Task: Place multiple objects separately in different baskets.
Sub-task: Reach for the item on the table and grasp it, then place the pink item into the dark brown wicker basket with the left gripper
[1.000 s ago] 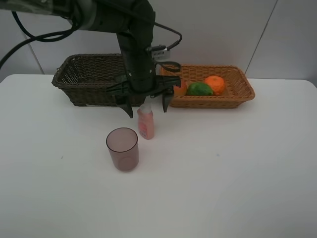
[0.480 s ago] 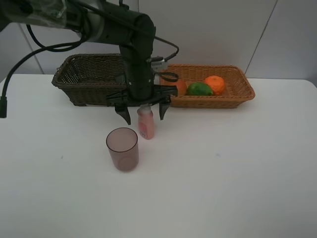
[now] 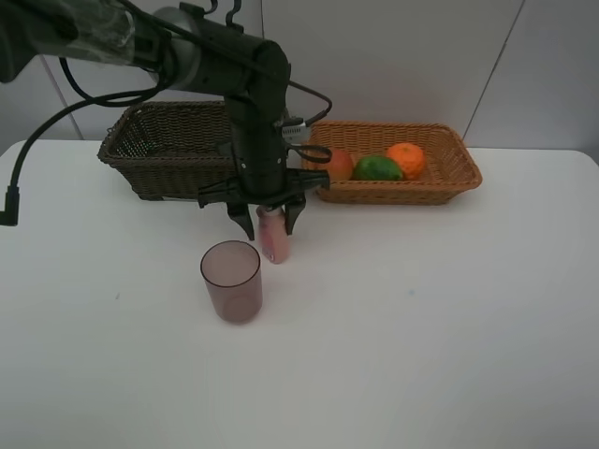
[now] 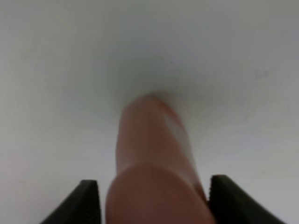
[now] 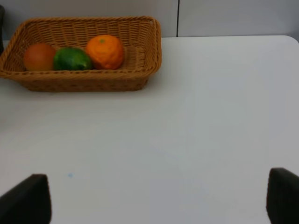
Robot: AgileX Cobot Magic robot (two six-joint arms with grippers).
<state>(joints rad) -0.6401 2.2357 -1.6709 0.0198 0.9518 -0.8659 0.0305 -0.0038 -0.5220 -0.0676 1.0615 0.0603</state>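
Item in hand: pink bottle, standing upright on the desk, long axis vertical, just far and right of the mauve cup and near the front wall of the dark basket. I have the left gripper directly over it, pointing straight down; its fingers flank the bottle's upper part, one on each side, so the bottle lies between them rather than off to any side. In the left wrist view the bottle fills the gap between the two dark fingers, with slim strips of desk showing on either side; I read the fingers as part-spread around it, and I cannot tell whether they touch or pinch it yet. Left arm pose: reaching in from the far left over the dark basket, forearm dropping near vertical. Right gripper: fingers spread wide, holding nothing, hanging above bare desk to the right, well apart from the bottle. Left arm is clearly the nearer one. Also listed: light basket at far right, holding the peach-like fruit, green fruit and orange. My judgement: squeeze, then lift straight up along the bottle's axis.
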